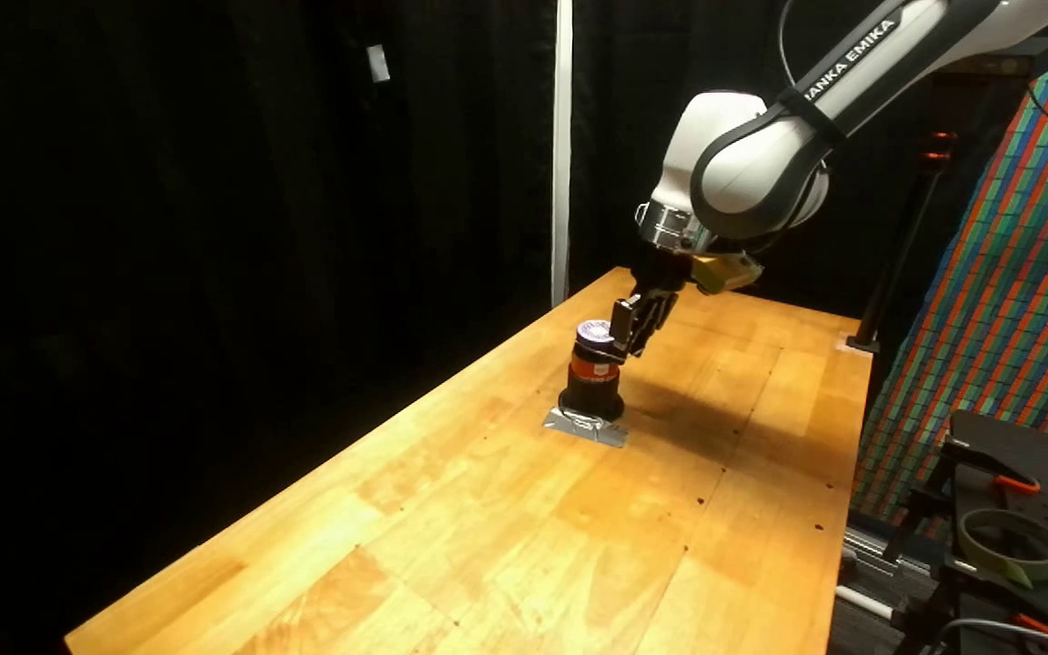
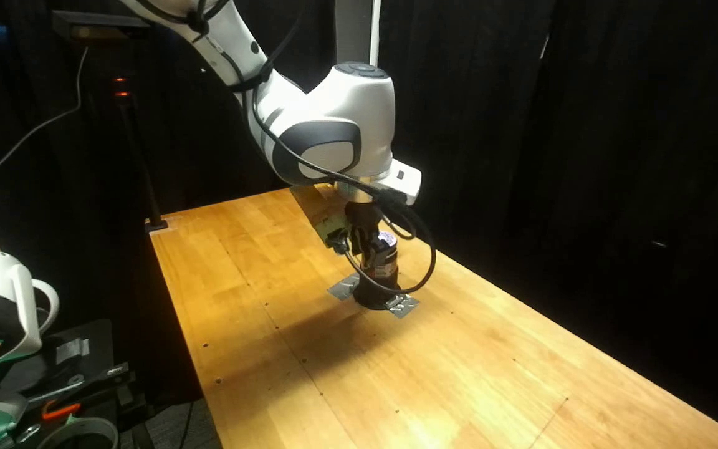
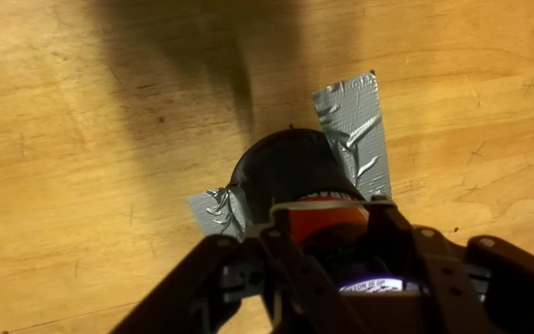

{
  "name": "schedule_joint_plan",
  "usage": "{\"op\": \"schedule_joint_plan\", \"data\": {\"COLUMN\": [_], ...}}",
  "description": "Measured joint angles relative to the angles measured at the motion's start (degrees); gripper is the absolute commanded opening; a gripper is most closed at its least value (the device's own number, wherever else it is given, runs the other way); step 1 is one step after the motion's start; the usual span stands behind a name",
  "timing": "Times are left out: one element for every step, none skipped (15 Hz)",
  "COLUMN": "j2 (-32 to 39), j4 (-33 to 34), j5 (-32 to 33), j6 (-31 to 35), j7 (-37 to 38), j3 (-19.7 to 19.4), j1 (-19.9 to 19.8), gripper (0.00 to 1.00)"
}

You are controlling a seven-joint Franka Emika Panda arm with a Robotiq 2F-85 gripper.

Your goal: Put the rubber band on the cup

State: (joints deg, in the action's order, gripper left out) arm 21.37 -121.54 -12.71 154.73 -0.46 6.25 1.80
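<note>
Across the bottom of my wrist view, the gripper [image 3: 329,218] is filling the lower edge, its jaws standing well apart. Between them I am holding a pale rubber band [image 3: 327,204] stretched taut, and it is running from one side to the other in front of the orange-red middle of the cup [image 3: 290,167]. I am failing to make out whether the band is touching the cup. Two strips of silver tape [image 3: 357,134] are lying against the cup's dark foot on the wooden table [image 3: 86,260], and the cup's white printed top is showing partly behind the gripper.

In an exterior view, the cup is standing upright, and my gripper is hanging beside it, covering the edge of its top from sight. The white arm [image 1: 760,173] is slanting in from the upper right. Past the table's edge, a roll of tape [image 1: 1047,559] is resting on a black stand [image 1: 1033,446].

In an exterior view, a black cable [image 2: 433,249] is looping across the cup's lower part, and the gap between the jaws is escaping me.
</note>
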Motion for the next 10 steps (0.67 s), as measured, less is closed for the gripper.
{"op": "schedule_joint_plan", "data": {"j2": [-1.02, -2.04, -3.0, -3.97, -4.76, -5.41, -5.86, -6.1, -6.16, -6.12], "j4": [-1.78, -3.58, -5.37, -7.16, -8.78, -10.23, -11.48, -12.43, -13.03, -13.27], "j5": [-0.23, -0.71, -1.62, -3.22, -5.64, -8.73, -12.59, -16.79, -21.27, -25.27], "j6": [2.09, 4.27, 6.69, 9.17, 11.77, 14.37, 17.28, 20.17, 22.81, 24.87], "j7": [-0.44, -0.97, -1.69, -2.86, -4.52, -6.76, -9.61, -12.92, -16.55, -19.96], "j3": [0.4, 0.92, 1.61, 2.69, 4.31, 6.39, 9.06, 12.33, 16.35, 20.57], "j1": [-0.2, -0.51, -0.93, -1.58, -2.61, -3.92, -5.61, -7.71, -10.36, -13.27], "gripper": [0.11, 0.06, 0.02, 0.0, 0.0, 0.0, 0.0, 0.0, 0.0, 0.0]}}
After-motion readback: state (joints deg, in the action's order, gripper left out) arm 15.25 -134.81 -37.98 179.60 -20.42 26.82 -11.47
